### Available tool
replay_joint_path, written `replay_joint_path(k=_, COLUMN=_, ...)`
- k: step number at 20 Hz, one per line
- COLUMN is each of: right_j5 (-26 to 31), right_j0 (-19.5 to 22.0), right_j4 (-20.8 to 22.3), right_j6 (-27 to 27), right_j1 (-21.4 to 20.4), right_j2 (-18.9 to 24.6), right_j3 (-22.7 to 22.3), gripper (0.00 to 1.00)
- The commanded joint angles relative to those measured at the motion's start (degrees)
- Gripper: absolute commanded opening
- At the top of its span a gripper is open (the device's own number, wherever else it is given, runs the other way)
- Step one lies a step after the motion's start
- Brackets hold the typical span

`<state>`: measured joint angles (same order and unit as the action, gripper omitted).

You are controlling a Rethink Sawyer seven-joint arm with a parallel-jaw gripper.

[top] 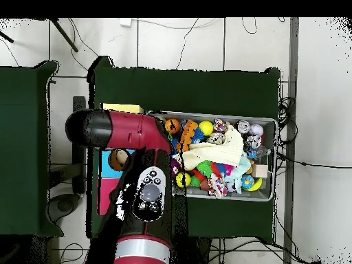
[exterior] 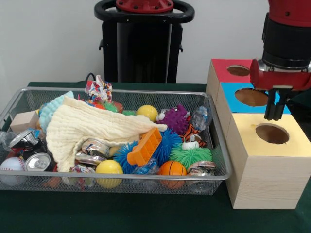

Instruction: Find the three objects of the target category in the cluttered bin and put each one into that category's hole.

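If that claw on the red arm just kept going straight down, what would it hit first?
Probably the top of the box row. The gripper hangs fingers-down, pressed together, over the blue box top near its edge with the yellow box. It looks set to land on one of those, but depth is unclear.

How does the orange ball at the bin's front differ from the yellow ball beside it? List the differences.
The orange ball has black basketball seams; the yellow ball is plain. The orange ball sits right of the orange block, below the green spiky toy; the yellow ball sits left, below the cream cloth. Both are round and rest against the bin's front wall.
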<state>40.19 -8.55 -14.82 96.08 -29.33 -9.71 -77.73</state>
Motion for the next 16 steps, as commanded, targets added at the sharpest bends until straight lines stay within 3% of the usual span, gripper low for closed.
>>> replay_joint_path(k=1, right_j5=6.1, right_j0=4.1, right_j4=-0.2, right_j6=5.2, right_j1=-1.9, right_j2=5.0, right_j3=-2.1, gripper=0.0)
replay_joint_path(k=16, right_j5=16.9, right_j0=13.1, right_j4=0.6, right_j6=1.0, right_j1=-3.7, right_j2=7.1, right_j3=7.5, gripper=0.0)
